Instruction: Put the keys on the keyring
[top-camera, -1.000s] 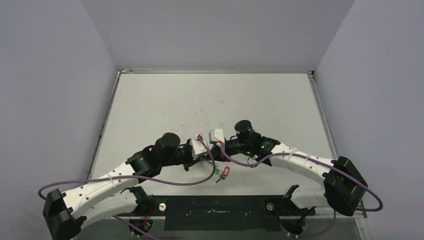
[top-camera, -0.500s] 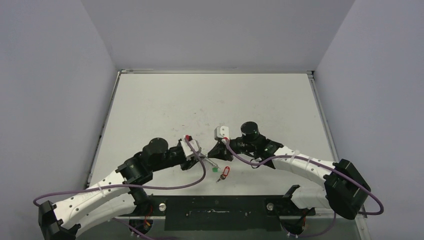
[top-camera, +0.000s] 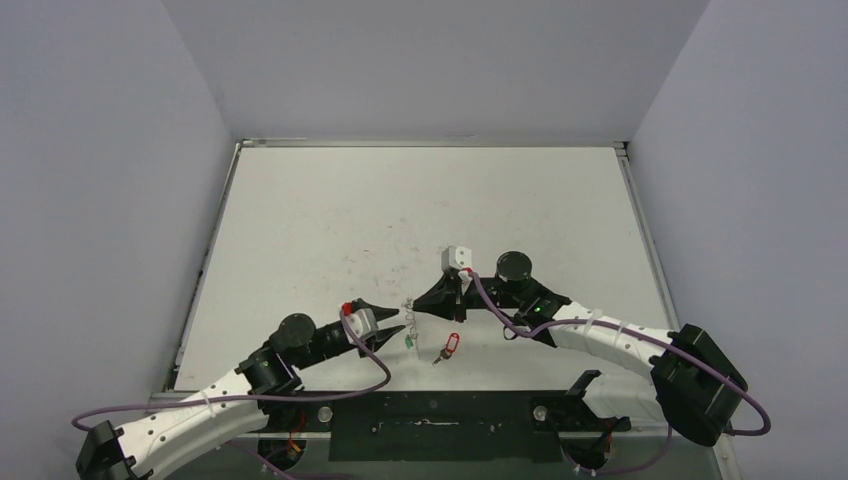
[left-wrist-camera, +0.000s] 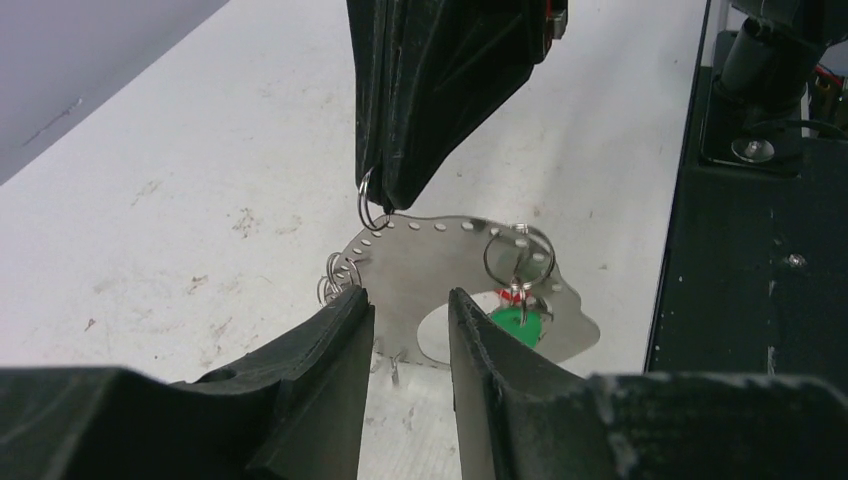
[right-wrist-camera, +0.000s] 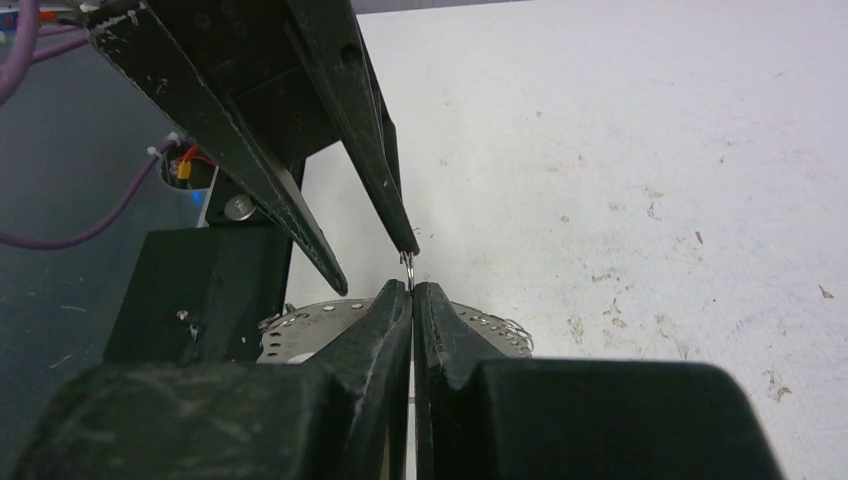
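The keyring (left-wrist-camera: 440, 262) is a thin silvery plate with holes round its rim and small split rings; it is faint in the top view (top-camera: 413, 320). My right gripper (right-wrist-camera: 412, 288) is shut on a small split ring (right-wrist-camera: 408, 264) at the plate's edge, and it also shows in the top view (top-camera: 420, 303). My left gripper (left-wrist-camera: 410, 300) is open and empty, its fingers either side of the plate's near edge, and it shows in the top view (top-camera: 397, 323). The green-tag key (left-wrist-camera: 516, 318) hangs from a ring (left-wrist-camera: 518, 255) on the plate. The red-tag key (top-camera: 450, 346) lies loose on the table.
The black base plate (top-camera: 430, 425) with bolts runs along the table's near edge, close to the keys. Purple cables (top-camera: 490, 305) loop beside both wrists. The white table (top-camera: 420, 210) stretches away behind the grippers, with grey walls on both sides.
My left arm has drawn back toward the near left. The green tag has shifted left with the plate. My right gripper has risen slightly.
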